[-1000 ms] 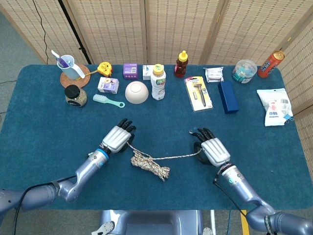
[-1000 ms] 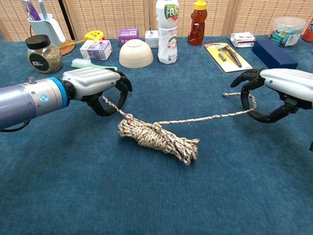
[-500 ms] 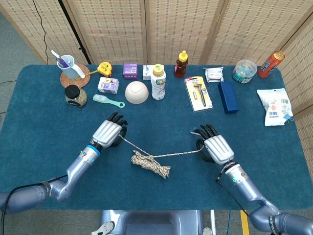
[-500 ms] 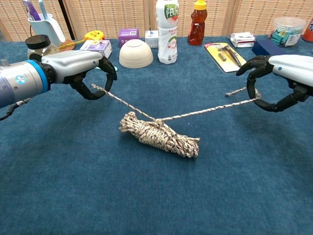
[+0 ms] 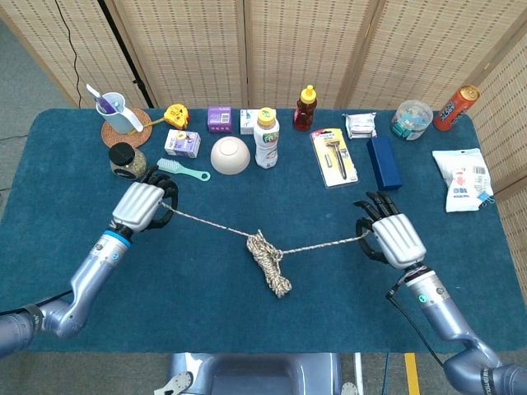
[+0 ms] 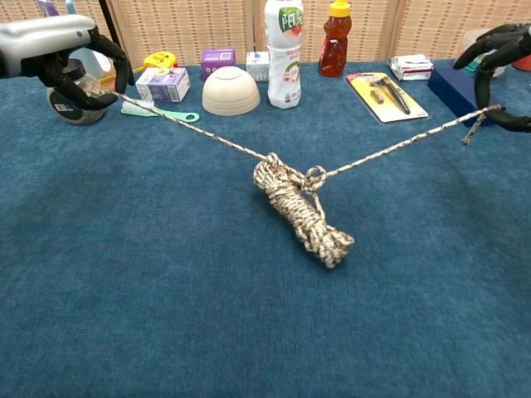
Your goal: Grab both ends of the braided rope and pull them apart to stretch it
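Note:
A beige braided rope lies mid-table as a coiled bundle (image 5: pixel 270 263) (image 6: pixel 304 211), with two strands running taut out of its knot. My left hand (image 5: pixel 144 206) (image 6: pixel 62 54) grips the end of the left strand (image 6: pixel 199 128) near the jar. Far to the right, my right hand (image 5: pixel 394 239) (image 6: pixel 502 62) holds the right strand (image 6: pixel 398 148); a short tail of that strand hangs below its fingers. The hands are wide apart and the bundle sits between them, slightly tilted.
Along the back stand a jar (image 5: pixel 128 160), teal brush (image 5: pixel 181 169), white bowl (image 5: pixel 230 155), drink bottle (image 5: pixel 266 137), sauce bottle (image 5: pixel 305 108), razor pack (image 5: pixel 334 155), dark blue box (image 5: pixel 383 162) and a wipes pack (image 5: pixel 463 178).
Both hands have moved outward, left hand to the left and right hand to the right. The strands have lengthened and tightened, and the bundle has slid right and swung round to lie more lengthwise.

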